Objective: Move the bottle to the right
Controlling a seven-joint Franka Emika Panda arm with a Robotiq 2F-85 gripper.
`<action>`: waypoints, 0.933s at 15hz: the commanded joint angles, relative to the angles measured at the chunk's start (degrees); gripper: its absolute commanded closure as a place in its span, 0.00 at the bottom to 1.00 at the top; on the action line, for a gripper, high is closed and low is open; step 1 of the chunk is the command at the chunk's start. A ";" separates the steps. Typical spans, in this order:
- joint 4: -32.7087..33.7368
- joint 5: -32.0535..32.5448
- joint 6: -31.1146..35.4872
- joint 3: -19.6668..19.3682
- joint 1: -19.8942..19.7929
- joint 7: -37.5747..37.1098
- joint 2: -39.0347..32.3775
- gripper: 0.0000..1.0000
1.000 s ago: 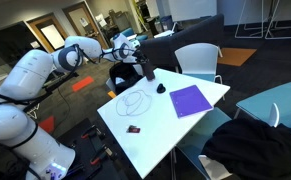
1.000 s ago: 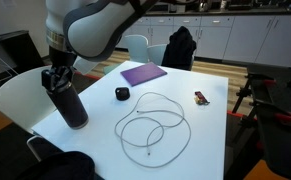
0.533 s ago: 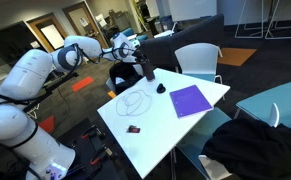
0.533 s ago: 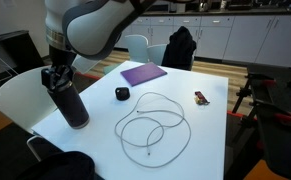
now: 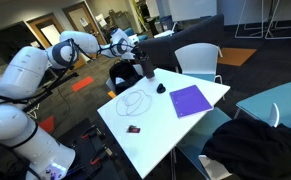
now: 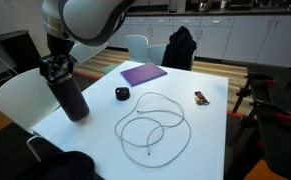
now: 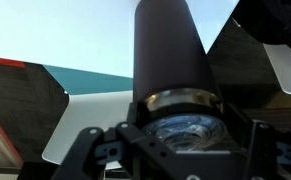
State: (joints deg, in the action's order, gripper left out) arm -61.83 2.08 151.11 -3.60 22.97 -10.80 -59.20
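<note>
Bottle (image 6: 71, 98), tilted at frame left, is pinched by the claw (image 6: 55, 70) above the table (image 6: 205, 120); the carrying step is judged in hand, with rightward travel and an upright set-down required.

The pincer (image 6: 57, 70) clasps the tilted bottle (image 6: 72, 99) at a corner of the table (image 6: 207, 125).

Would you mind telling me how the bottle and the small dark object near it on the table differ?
The bottle is tall and cylindrical; the small dark object is low and rounded. The bottle leans, clamped at its top by the gripper; the small dark object sits free on the white table. Both are dark.
</note>
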 commanded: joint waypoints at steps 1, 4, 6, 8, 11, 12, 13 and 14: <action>-11.52 0.49 -0.37 -2.43 1.03 -3.01 9.80 0.40; -19.05 0.43 1.61 -3.98 1.06 -4.74 15.46 0.40; -23.43 2.45 2.92 -3.94 0.34 -7.51 18.93 0.40; -28.20 3.48 4.36 -5.07 0.58 -9.99 22.68 0.40; -35.57 4.64 6.36 -6.45 0.71 -14.33 28.20 0.40; -38.25 5.31 7.21 -7.24 0.96 -15.95 30.04 0.40; -40.87 5.93 8.03 -7.76 1.09 -17.35 31.84 0.40; -43.57 6.99 9.30 -8.97 1.62 -19.53 33.50 0.40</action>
State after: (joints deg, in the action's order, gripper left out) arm -94.13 6.19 156.21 -9.98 23.01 -24.79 -34.26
